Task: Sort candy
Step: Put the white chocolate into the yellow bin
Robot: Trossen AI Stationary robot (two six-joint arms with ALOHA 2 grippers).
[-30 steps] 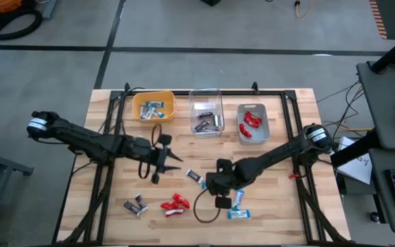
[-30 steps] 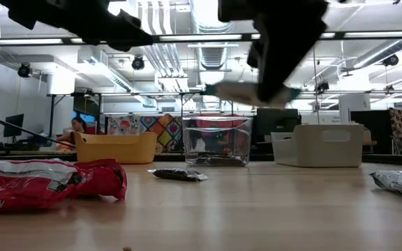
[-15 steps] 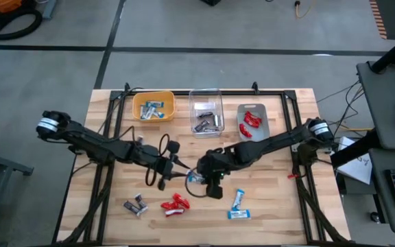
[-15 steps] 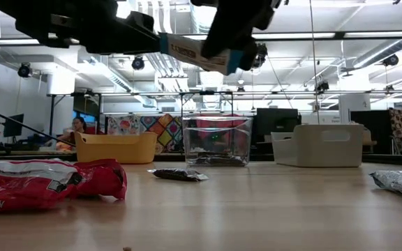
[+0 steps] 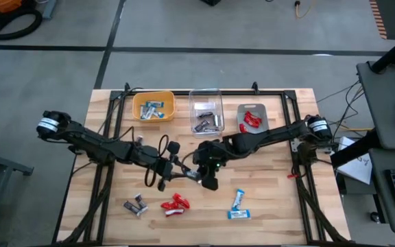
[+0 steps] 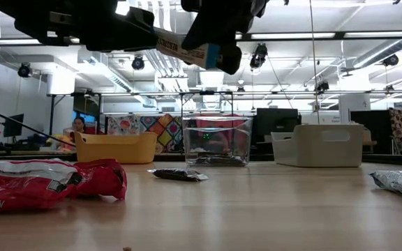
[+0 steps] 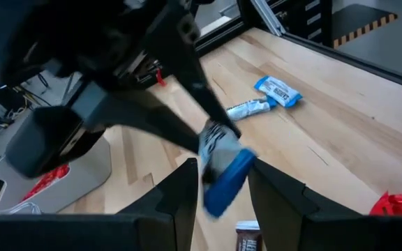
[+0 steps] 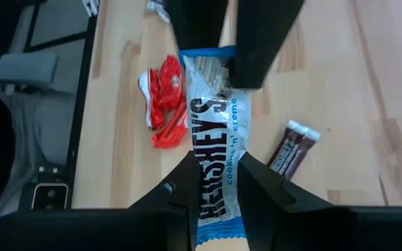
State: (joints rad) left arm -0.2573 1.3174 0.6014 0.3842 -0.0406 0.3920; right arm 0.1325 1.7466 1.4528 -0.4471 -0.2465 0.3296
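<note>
Two sets of my fingers meet over the middle of the counter point(image 5: 280, 206), both on one blue-and-white Hershey's bar point(image 8: 215, 157). My right fingers point(image 8: 215, 202) pinch its near end, clenched on the wrapper. My left fingers point(image 7: 218, 192) bracket its blue far end, though I cannot tell whether they have clamped or only straddle it. The bar hangs well above the wood, tilted.

Below lie the red candies point(image 5: 174, 204) toward the near left, with dark brown bars point(image 5: 136, 205) left of them, and two blue-and-white pieces point(image 5: 237, 206) near right. Along the far edge sit the yellow bin point(image 5: 153, 106), clear bin point(image 5: 206, 113) and grey bin point(image 5: 253, 123), each holding candy. Open wood lies between the yellow bin and my left arm.
</note>
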